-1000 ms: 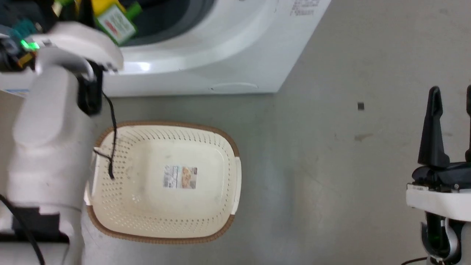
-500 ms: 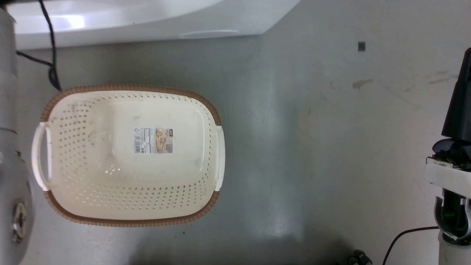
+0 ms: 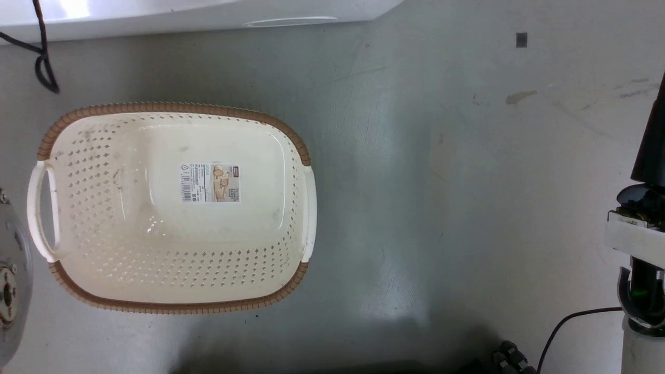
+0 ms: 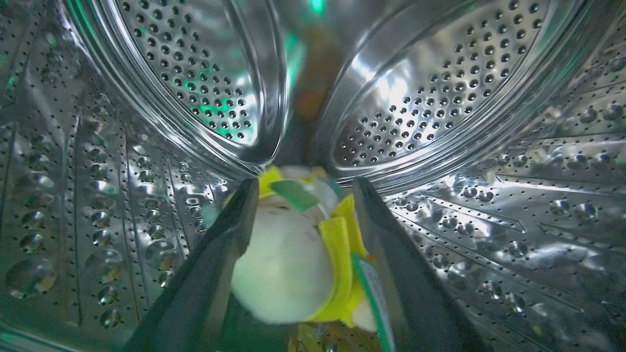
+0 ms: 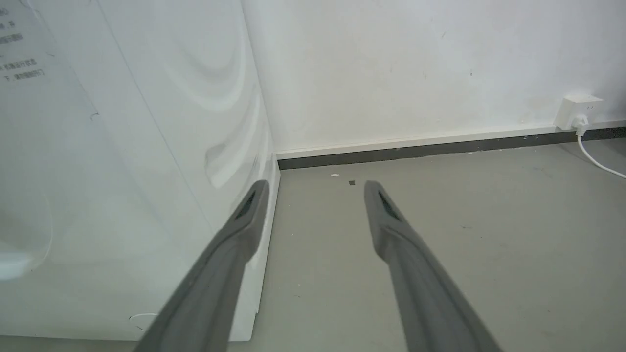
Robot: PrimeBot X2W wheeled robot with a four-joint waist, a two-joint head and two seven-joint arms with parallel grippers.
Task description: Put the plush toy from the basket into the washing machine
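Note:
In the left wrist view the plush toy (image 4: pixel 283 269) sits between my left gripper's (image 4: pixel 305 186) two dark fingers, showing a pale rounded end, yellow and green edges and a paper tag. The gripper is open around it, inside the washing machine's shiny perforated drum (image 4: pixel 440 98). The basket (image 3: pixel 171 307) stands on the floor with nothing in it except the sticker (image 3: pixel 210 183) on its bottom. The washing machine's white lower front (image 3: pixel 208 15) runs along the top of the head view. My right gripper (image 5: pixel 317 186) is open and holds nothing, beside the washer's side panel (image 5: pixel 122 171).
A black cable (image 3: pixel 41 62) hangs near the washer at upper left. Part of my left arm (image 3: pixel 10 280) is at the left edge, beside the basket. My right gripper's finger (image 3: pixel 653 145) is at the far right. A wall socket (image 5: pixel 579 110) and a white cord are at the wall.
The head camera has shifted, so the washer's porthole and my left forearm have left that view. A second ago the toy was at the porthole's mouth.

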